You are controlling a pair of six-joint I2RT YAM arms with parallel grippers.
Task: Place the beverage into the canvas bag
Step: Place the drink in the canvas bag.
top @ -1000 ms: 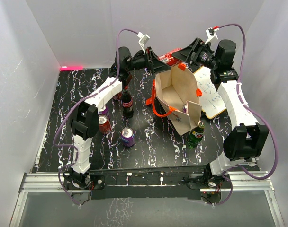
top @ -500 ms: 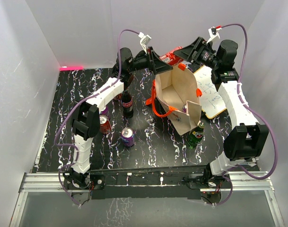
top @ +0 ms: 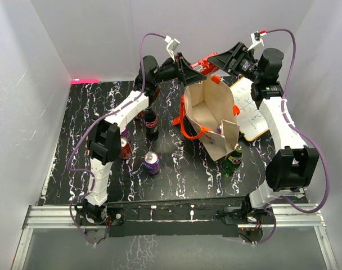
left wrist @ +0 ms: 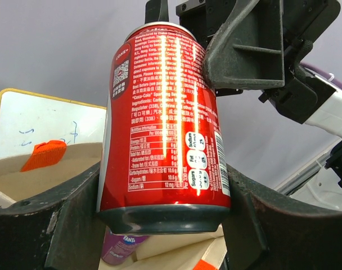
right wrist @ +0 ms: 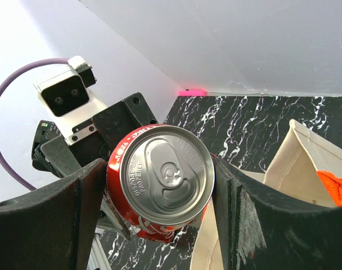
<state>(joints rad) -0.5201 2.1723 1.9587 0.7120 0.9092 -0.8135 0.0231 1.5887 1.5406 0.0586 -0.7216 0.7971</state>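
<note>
Beverage can (left wrist: 162, 129): red, label reads "Coca-Cola", "Coke".

L arm (top: 112, 121), R arm (top: 279, 121): white shells, black joint housings, bolted to black mount rail (top: 176, 215). Each w/ purple cable (top: 75, 152) looping up from rail. L gripper (left wrist: 162, 169) fingers (left wrist: 41, 225) dark grey, scuffed; white cam block (right wrist: 61, 95) behind.

Pale grey walls (top: 86, 34), black white-veined tabletop (top: 86, 101), pink-red light (top: 84, 80) at far-left edge, aluminium front rail (top: 53, 216)
</note>
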